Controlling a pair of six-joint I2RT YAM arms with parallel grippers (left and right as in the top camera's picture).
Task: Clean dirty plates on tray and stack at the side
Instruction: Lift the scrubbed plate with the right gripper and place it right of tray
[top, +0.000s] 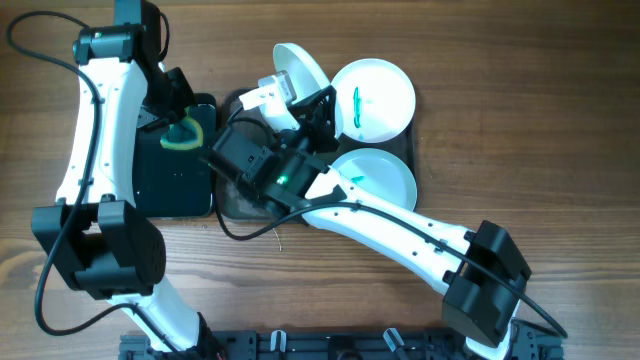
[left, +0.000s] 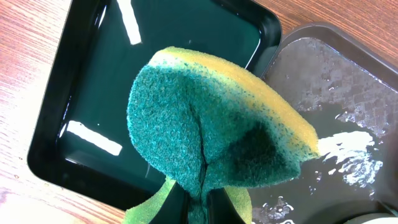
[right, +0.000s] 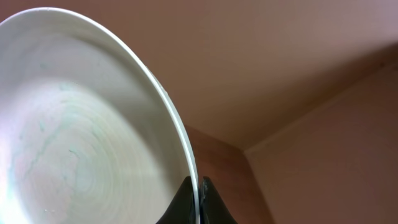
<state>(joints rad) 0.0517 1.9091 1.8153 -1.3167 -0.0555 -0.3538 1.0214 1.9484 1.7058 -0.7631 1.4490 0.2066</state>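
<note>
My right gripper (top: 291, 90) is shut on the rim of a white plate (top: 300, 66) and holds it tilted on edge above the left part of the dark grey tray (top: 236, 197). In the right wrist view the jaws (right: 199, 194) pinch the rim, and the plate's face (right: 81, 124) shows faint teal streaks. A white plate (top: 385, 95) with a teal smear and a pale blue plate (top: 385, 182) with a teal smear lie on the tray. My left gripper (top: 181, 122) is shut on a yellow and green sponge (left: 211, 118) above the tub.
A glossy black tub (top: 172, 170) holding water stands left of the tray and also shows in the left wrist view (left: 93, 93). The tray's bare left part is wet (left: 336, 106). Wooden table (top: 520, 120) lies around.
</note>
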